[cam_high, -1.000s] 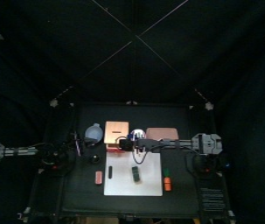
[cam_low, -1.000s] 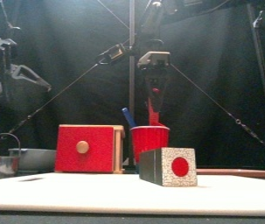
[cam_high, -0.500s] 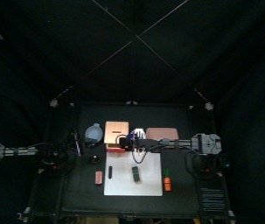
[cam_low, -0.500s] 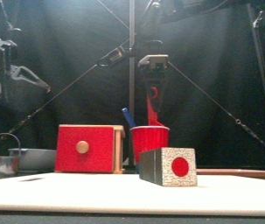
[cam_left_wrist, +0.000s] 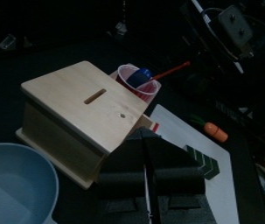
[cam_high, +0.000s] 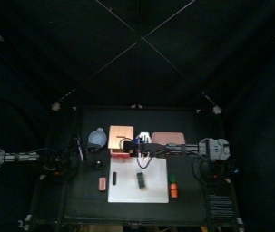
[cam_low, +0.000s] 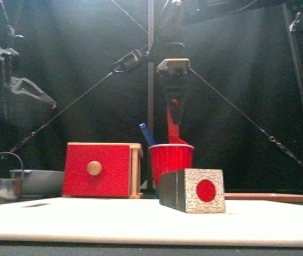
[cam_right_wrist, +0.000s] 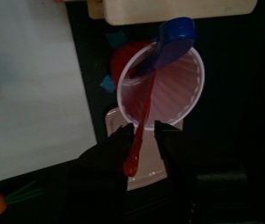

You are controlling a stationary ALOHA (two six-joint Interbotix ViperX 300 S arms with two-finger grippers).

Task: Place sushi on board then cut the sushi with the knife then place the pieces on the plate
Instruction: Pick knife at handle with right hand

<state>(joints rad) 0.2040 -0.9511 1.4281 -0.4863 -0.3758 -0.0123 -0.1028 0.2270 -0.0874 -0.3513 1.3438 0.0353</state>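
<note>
1. Reaching for the red knife [cam_low: 175, 120] by its upper end, the right gripper [cam_low: 175, 95] is still open around it above the red cup [cam_low: 171, 160] in the middle of the front view. The knife's lower end is well down inside the cup. If it comes up at a slant, it could catch the rim and tip the cup.
2. The blue knife [cam_low: 146, 133] leans in the same cup, close beside the red one. A sideways pull might drag it out onto the bench [cam_high: 73, 195].
3. The open fingers are around a thin handle. The knife could swivel in the grip and meet the sushi askew.
4. The sushi [cam_high: 141, 181] lies on the white board [cam_high: 122, 195], in the lower middle of the top view, apart from the cup. Nothing pins it, so a one-armed cut might shove it along or off the board instead of parting the blocks.
5. The left gripper [cam_low: 20, 88] hangs at the far left of the front view, well apart from the board. Its fingers are together. Steadying the roll would mean bringing it in.
6. The wooden box [cam_low: 103, 170] stands just beside the cup, and a wide swing could knock it.
</note>
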